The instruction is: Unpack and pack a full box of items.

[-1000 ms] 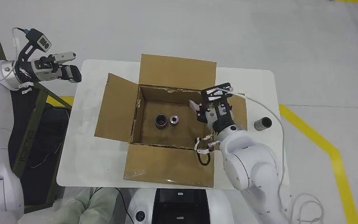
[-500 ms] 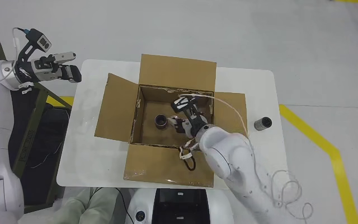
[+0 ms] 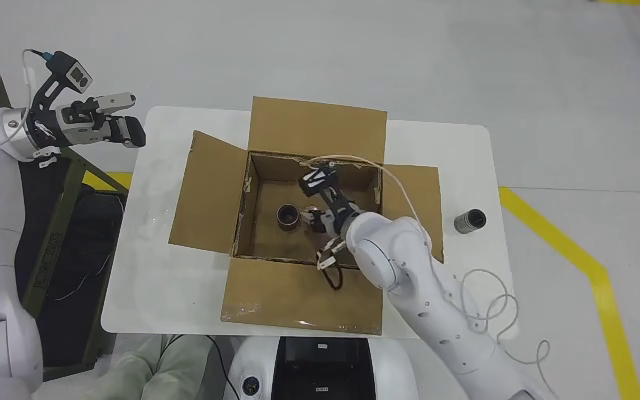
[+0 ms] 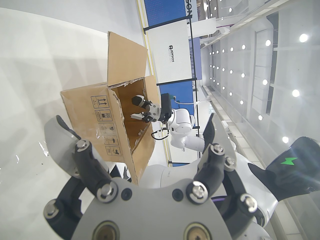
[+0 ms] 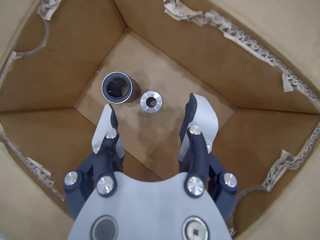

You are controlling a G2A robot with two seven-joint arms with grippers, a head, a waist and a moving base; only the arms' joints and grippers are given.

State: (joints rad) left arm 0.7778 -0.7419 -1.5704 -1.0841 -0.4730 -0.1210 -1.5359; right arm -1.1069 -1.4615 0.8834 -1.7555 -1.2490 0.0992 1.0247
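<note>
from above, the light is bright and even, and the white table (image 3: 140, 290) looks almost glowing. the box (image 3: 210, 195) is darker inside, because its walls shade its bottom. in the left wrist view the round lamps (image 4: 303, 37) on the ceiling are white spots with a soft glow around them, and straight lines bend near the edges. in the right wrist view the light is dimmer, and the deep corners of the box are dark. the metal ring (image 5: 151, 108) shines bright, and the tube (image 5: 133, 91) is black inside. the box walls bulge out at the sides.
</note>
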